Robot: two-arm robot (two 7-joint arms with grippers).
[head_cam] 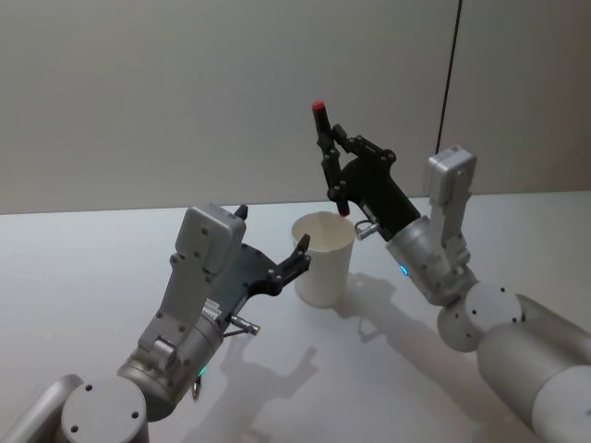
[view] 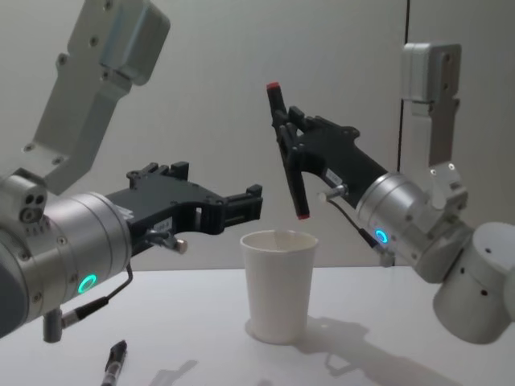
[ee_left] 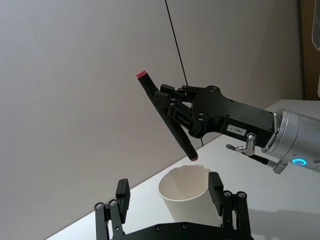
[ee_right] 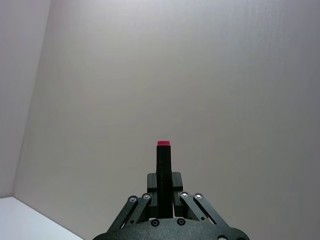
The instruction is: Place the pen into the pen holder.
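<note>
The right claw (head_cam: 331,169) grips the pen (head_cam: 319,123) mid-shaft, nearly upright. Its lower tip is just above the mouth of the cup (head_cam: 323,266), toward 2 o'clock, seemingly lined up for a drop. The left claw (head_cam: 273,233) sits spread wide at 8 o'clock from the cup, probably to steady it.

Soft, even light; faint shadows

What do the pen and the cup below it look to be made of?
The pen is probably plastic: a smooth black barrel with a faint sheen and red at both ends, though painted metal cannot be ruled out. The white paper cup looks like thin matte paper, judging by its rolled rim, tapered wall and dull, even surface.
</note>
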